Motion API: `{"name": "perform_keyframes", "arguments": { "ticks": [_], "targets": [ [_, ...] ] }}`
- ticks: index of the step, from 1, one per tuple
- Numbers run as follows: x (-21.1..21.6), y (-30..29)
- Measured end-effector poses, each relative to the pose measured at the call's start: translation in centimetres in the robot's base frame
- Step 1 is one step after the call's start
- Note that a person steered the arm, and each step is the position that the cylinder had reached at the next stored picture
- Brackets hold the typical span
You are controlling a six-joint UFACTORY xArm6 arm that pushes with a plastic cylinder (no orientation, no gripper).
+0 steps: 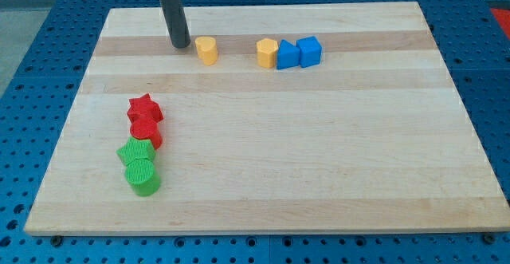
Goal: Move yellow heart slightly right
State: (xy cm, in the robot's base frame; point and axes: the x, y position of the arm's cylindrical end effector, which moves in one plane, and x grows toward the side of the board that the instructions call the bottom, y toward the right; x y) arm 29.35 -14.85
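Note:
A small yellow block [207, 49], which looks like the heart, sits near the view's top, left of centre. My tip [180, 45] rests on the board just to the left of it, with a narrow gap between them. A second yellow block [267, 53], angular in shape, lies further right and touches a blue block [288, 55]. A blue cube [309, 51] stands against that blue block's right side.
At the view's lower left a red star [145, 108], a second red block [147, 131], a green star [135, 151] and a green cylinder [143, 176] form a tight column. The wooden board [319, 152] lies on a blue perforated table.

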Motion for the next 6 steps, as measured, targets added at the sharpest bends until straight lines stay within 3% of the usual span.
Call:
{"name": "perform_keyframes", "arguments": {
  "ticks": [3,6],
  "targets": [
    [0.9,4.9],
    [1.7,5.3]
  ]
}}
